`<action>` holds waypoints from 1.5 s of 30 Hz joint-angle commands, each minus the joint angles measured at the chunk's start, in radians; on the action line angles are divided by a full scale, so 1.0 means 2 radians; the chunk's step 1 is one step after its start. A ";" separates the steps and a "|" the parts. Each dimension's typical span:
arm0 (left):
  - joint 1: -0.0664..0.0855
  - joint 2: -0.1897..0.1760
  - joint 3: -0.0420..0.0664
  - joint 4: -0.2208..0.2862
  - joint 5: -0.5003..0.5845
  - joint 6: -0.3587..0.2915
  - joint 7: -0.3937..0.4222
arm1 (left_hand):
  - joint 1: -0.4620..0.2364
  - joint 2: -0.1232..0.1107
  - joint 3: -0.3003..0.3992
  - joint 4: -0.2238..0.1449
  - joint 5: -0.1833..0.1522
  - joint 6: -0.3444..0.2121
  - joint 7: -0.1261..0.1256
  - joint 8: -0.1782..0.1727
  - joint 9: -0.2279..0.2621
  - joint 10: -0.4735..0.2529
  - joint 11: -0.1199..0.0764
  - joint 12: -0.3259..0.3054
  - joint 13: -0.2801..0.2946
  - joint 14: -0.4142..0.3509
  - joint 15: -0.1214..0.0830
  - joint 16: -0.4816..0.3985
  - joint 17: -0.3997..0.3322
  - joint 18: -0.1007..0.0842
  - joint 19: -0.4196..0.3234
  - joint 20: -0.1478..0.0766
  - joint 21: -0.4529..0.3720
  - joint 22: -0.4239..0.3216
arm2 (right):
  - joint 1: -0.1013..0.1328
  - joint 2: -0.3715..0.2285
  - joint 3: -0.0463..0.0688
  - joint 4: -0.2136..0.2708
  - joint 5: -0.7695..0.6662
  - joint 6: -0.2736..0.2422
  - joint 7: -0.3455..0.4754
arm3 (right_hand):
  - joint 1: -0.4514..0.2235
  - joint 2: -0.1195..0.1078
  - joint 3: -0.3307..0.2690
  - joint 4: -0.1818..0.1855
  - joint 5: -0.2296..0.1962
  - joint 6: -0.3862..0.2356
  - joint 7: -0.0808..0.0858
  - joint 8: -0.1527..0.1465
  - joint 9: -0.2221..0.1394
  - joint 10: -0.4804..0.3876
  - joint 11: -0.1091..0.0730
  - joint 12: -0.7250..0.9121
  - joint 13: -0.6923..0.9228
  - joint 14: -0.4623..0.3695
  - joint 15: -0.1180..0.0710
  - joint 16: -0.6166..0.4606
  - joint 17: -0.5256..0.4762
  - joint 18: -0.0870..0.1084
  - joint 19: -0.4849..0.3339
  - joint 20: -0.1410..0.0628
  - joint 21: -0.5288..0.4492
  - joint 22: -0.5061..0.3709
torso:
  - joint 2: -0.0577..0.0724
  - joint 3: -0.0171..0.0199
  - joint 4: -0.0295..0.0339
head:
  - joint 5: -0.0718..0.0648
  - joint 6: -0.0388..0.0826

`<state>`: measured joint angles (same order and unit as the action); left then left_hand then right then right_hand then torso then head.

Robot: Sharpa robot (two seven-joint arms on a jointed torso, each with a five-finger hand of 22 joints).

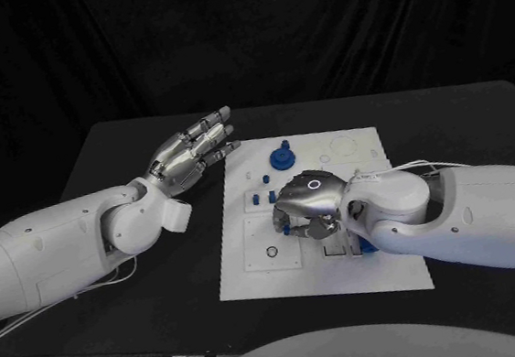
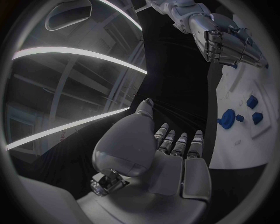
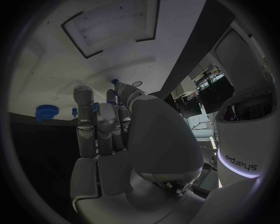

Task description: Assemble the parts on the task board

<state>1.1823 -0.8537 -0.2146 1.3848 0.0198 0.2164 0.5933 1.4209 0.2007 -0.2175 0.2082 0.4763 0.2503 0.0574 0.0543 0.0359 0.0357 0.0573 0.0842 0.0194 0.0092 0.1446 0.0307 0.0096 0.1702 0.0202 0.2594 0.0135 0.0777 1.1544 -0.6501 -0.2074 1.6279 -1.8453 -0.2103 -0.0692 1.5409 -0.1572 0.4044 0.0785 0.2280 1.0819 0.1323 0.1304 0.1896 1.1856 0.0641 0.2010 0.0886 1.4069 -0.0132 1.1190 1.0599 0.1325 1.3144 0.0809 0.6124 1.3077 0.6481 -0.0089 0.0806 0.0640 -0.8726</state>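
The white task board (image 1: 253,267) lies in the middle of the table. A round blue part (image 1: 283,154) stands near its far edge, with small blue pegs (image 1: 261,198) closer in. My right hand (image 1: 304,203) hovers low over the board's middle, fingers curled down. Bits of blue (image 3: 115,84) show at its fingertips (image 3: 83,95); I cannot tell whether a part is pinched there or stands behind them. My left hand (image 1: 193,152) is raised beside the board's far left corner, fingers straight and apart, holding nothing. The left wrist view shows that hand (image 2: 172,156), the round part (image 2: 227,119) and the right hand (image 2: 224,42).
The black table (image 1: 134,162) runs bare to the left of the board under my left arm. A dark curtain hangs behind the far edge. My right forearm (image 1: 477,211) lies over the board's near right corner.
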 commanded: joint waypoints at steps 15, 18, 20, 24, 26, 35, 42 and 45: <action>-0.004 0.002 0.001 -0.002 0.003 0.012 0.003 | 0.001 0.005 -0.001 0.000 0.002 0.003 0.004 0.004 0.001 -0.002 -0.003 0.002 0.000 0.001 0.000 0.002 0.000 0.005 0.002 0.000 0.001 0.002 | -0.007 0.001 0.000 -0.003 -0.005 0.021 -0.024 | -0.020 -0.016 0.006 -0.007 -0.005 -0.044 0.000 -0.029 -0.007 -0.054 0.014 -0.008 0.001 -0.031 0.009 -0.026 -0.030 0.015 -0.033 0.009 -0.047 0.023 | 0.000 -0.0003 0.0003 | 0.001 0.000; -0.005 0.002 0.001 -0.002 0.003 0.012 0.002 | 0.001 0.005 -0.001 -0.001 0.002 0.004 0.004 0.004 0.001 -0.002 -0.003 0.002 0.000 0.001 0.001 0.002 0.000 0.005 0.002 0.000 0.001 0.002 | -0.007 0.001 0.000 -0.003 -0.005 0.024 -0.025 | -0.023 -0.017 0.005 -0.008 -0.007 -0.049 -0.002 -0.031 -0.008 -0.063 0.015 -0.007 0.003 -0.035 0.008 -0.029 -0.034 0.016 -0.039 0.010 -0.055 0.021 | 0.000 -0.0003 0.0002 | 0.001 0.000; -0.006 0.002 0.001 -0.003 0.003 0.013 0.002 | 0.001 0.005 -0.001 -0.001 0.002 0.004 0.004 0.004 0.001 -0.002 -0.003 0.002 0.000 0.001 0.001 0.002 0.000 0.005 0.002 0.000 0.001 0.002 | -0.007 0.001 0.000 -0.004 -0.005 0.025 -0.026 | -0.024 -0.017 0.004 -0.009 -0.008 -0.053 -0.003 -0.032 -0.008 -0.069 0.016 -0.007 0.004 -0.038 0.009 -0.032 -0.037 0.017 -0.042 0.010 -0.061 0.019 | 0.000 -0.0002 0.0003 | 0.001 0.000; -0.007 0.002 0.001 -0.003 0.003 0.013 0.002 | 0.001 0.005 -0.001 -0.001 0.002 0.005 0.005 0.004 0.001 -0.002 -0.004 0.002 0.000 0.001 0.001 0.002 0.000 0.005 0.002 0.000 0.001 0.002 | -0.008 0.001 0.000 -0.004 -0.005 0.024 -0.026 | -0.026 -0.017 0.003 -0.009 -0.010 -0.055 -0.004 -0.032 -0.008 -0.073 0.017 -0.005 0.005 -0.042 0.009 -0.035 -0.040 0.018 -0.046 0.011 -0.066 0.018 | 0.000 -0.0003 0.0004 | 0.001 0.000; -0.007 0.002 0.001 -0.003 0.003 0.013 0.001 | 0.001 0.005 -0.001 -0.001 0.002 0.005 0.005 0.004 0.001 -0.002 -0.004 0.002 0.000 0.001 0.001 0.002 0.000 0.005 0.002 0.000 0.001 0.002 | -0.008 0.001 0.000 -0.004 -0.005 0.023 -0.025 | -0.029 -0.017 0.000 -0.009 -0.016 -0.065 -0.007 -0.033 -0.010 -0.082 0.018 -0.002 0.007 -0.045 0.010 -0.035 -0.043 0.019 -0.049 0.012 -0.070 0.017 | 0.000 -0.0002 0.0005 | 0.002 0.000; -0.008 0.001 0.001 -0.003 0.003 0.013 0.001 | 0.001 0.005 -0.001 -0.001 0.002 0.006 0.007 0.005 0.001 -0.002 -0.004 0.002 0.000 0.001 0.001 0.002 0.000 0.005 0.002 0.000 0.001 0.002 | -0.007 -0.015 0.000 0.005 -0.005 -0.021 -0.018 | -0.041 -0.015 -0.015 -0.006 -0.028 -0.089 -0.014 -0.032 -0.012 -0.126 0.023 0.006 0.013 -0.052 0.010 -0.034 -0.049 0.022 -0.057 0.014 -0.087 0.013 | 0.000 -0.0002 0.0002 | 0.002 0.000; -0.008 -0.001 0.001 -0.002 0.003 0.011 0.001 | 0.001 0.005 -0.001 -0.001 0.002 0.007 0.007 0.006 0.001 -0.002 -0.004 0.003 0.001 0.001 0.001 0.002 0.000 0.005 0.002 0.000 0.001 0.002 | 0.025 -0.054 0.000 0.032 0.004 -0.077 -0.009 | -0.048 -0.014 -0.057 0.015 -0.051 -0.127 -0.022 -0.033 -0.027 -0.187 0.025 0.009 0.006 -0.043 0.010 -0.021 -0.047 0.019 -0.040 0.014 -0.072 0.015 | -0.001 -0.0001 0.0003 | 0.001 0.000; -0.009 -0.001 0.001 -0.002 0.003 0.010 0.001 | 0.001 0.005 -0.001 -0.001 0.002 0.007 0.007 0.006 0.001 -0.002 -0.004 0.003 0.001 0.001 0.001 0.002 0.000 0.005 0.002 0.000 0.001 0.003 | 0.048 -0.079 0.000 0.044 0.022 -0.085 -0.011 | -0.041 -0.020 -0.079 0.040 -0.062 -0.123 -0.021 -0.029 -0.032 -0.208 0.026 0.010 -0.003 -0.035 0.009 -0.014 -0.045 0.016 -0.028 0.014 -0.060 0.018 | -0.001 -0.0002 0.0003 | 0.002 0.000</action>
<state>1.1666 -0.8568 -0.2146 1.3783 0.0199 0.2297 0.5851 1.4210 0.2006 -0.2175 0.2082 0.4763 0.2611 0.0682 0.0619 0.0374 0.0324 0.0539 0.0842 0.0193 0.0093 0.1446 0.0307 0.0096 0.1702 0.0202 0.2594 0.0135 0.0815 1.2415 -0.7976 -0.2076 1.7086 -1.8352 -0.2977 -0.0909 1.4543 -0.1888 0.2540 0.1460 0.1101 0.8307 0.0871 0.0675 0.1268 0.7794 0.1153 0.2169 0.0868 1.3318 0.0044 1.0879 0.9675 0.1646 1.2528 0.1079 0.4874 1.3077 0.6471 -0.0094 0.0813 0.0670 -0.8726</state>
